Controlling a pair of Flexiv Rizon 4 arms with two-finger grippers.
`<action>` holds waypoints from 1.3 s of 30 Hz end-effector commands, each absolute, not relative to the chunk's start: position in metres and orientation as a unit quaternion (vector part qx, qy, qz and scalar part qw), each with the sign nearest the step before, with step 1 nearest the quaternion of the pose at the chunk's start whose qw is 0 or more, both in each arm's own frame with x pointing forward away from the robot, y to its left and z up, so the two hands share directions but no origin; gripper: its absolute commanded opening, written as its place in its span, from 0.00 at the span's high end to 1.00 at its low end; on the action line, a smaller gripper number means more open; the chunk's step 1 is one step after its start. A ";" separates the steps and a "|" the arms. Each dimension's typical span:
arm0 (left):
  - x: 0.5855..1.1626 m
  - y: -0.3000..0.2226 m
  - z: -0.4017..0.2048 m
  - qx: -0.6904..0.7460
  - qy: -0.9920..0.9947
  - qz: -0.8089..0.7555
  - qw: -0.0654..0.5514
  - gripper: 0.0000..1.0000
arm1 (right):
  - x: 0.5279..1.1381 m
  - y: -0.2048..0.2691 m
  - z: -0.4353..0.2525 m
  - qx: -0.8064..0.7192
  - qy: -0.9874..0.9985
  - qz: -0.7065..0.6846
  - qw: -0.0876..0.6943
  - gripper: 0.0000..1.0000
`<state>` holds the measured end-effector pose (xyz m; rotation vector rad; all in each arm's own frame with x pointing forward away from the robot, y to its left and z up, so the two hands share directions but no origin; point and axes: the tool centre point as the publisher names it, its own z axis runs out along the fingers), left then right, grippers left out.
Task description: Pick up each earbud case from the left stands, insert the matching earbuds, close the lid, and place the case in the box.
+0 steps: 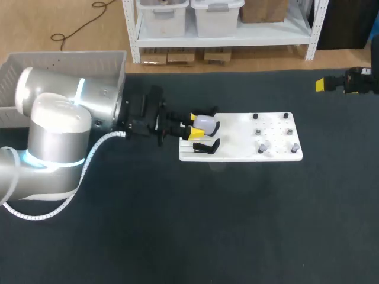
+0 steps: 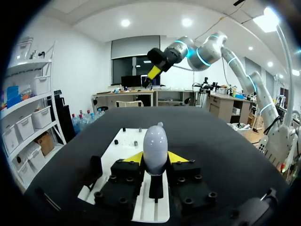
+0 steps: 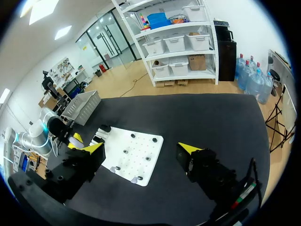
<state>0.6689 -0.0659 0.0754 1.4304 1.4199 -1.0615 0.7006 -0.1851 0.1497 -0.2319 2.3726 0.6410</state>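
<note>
Right up close, the left gripper (image 2: 155, 157) pinches the white earbud case (image 2: 155, 140) from both sides at the 9 o'clock edge of the white board (image 1: 243, 152). The case is lifted off its stand. A black stand (image 1: 206, 146) sits just beside it at 6 o'clock. Farther out, the right gripper (image 3: 141, 149) is spread wide at 2 o'clock and the grey box (image 1: 65, 62) is at 10 o'clock.

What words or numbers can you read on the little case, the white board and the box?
No words or numbers can be read on any of them.
earbud case: plain, no writing shows.
white board: only small pegs, no labels.
box: no print shows.
</note>
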 end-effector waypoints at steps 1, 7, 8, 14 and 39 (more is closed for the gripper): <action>0.656 -0.057 0.092 0.562 0.558 -0.429 0.435 1.00 | 0.700 -0.185 0.150 -0.089 0.907 0.245 0.330 0.00; 0.646 -0.057 0.115 0.547 0.535 -0.461 0.449 1.00 | 0.700 -0.185 0.150 -0.089 0.907 0.245 0.330 0.00; 0.645 -0.057 0.118 0.544 0.532 -0.466 0.451 1.00 | 0.700 -0.185 0.150 -0.089 0.907 0.245 0.330 0.00; 0.638 -0.059 0.131 0.535 0.525 -0.481 0.454 1.00 | 0.700 -0.185 0.150 -0.089 0.907 0.245 0.330 0.00; 0.633 -0.060 0.129 0.539 0.518 -0.485 0.454 1.00 | 0.700 -0.185 0.150 -0.089 0.907 0.245 0.330 0.00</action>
